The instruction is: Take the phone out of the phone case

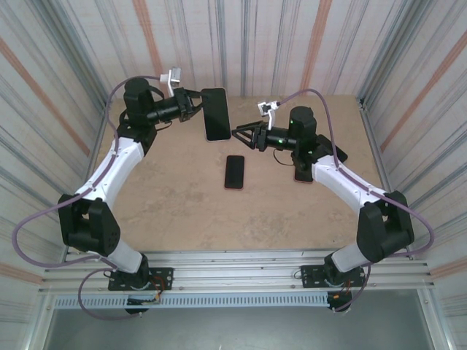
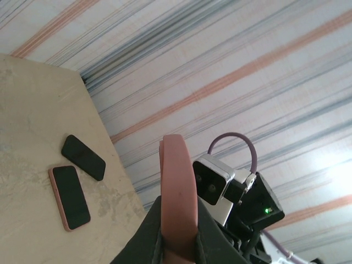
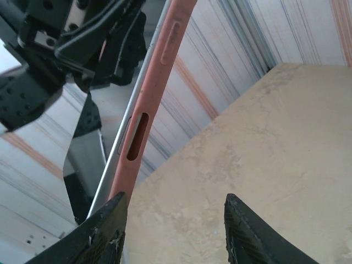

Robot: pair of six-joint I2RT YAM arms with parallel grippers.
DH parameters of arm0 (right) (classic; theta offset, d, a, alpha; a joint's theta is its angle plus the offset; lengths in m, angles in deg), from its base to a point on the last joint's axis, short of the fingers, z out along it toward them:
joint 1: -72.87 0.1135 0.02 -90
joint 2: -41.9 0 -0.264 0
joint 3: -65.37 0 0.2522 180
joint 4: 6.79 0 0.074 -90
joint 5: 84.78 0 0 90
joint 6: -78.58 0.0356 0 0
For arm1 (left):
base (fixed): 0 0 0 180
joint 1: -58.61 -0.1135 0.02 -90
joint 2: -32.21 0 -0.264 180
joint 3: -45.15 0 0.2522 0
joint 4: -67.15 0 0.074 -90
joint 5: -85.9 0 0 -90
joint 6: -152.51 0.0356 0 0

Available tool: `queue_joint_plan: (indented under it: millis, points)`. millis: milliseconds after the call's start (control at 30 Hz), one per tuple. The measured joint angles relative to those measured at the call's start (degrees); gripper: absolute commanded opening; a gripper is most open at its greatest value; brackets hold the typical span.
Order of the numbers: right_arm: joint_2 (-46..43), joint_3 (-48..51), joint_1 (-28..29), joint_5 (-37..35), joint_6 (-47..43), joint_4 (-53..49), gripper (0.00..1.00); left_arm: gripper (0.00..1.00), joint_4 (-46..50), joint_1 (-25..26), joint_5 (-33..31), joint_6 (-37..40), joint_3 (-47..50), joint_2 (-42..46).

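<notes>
The left hand (image 1: 195, 104) is closed on the pink phone case (image 3: 147, 102), the phone (image 1: 215, 114) inside it, held in the air near the far edge of the surface (image 1: 175, 211), while the right hand (image 1: 241, 136) stands open just beside the case.

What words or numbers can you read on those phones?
None can be read.
The phone in the pink case, held by the left gripper, shows a dark, blank face.
The phone on the table is dark and blank too.
</notes>
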Motion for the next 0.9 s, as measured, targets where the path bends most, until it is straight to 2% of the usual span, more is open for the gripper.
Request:
queue_joint_plan:
  millis: [167, 467, 900]
  points:
    - [-0.02, 1.16, 0.00, 0.00, 4.66, 3.52, 0.47, 0.00, -1.90, -0.22, -0.83, -3.80, 1.05, 0.00]
    - [0.00, 3.06, 0.00, 0.04, 10.29, 9.55, 0.46, 0.00, -3.56, -0.22, -1.44, -5.92, 1.99, 0.00]
    - [0.31, 3.06, 0.15, 2.21, 12.00, 12.39, 0.43, 0.00, -8.04, -0.22, -2.91, -9.31, 3.04, -0.22]
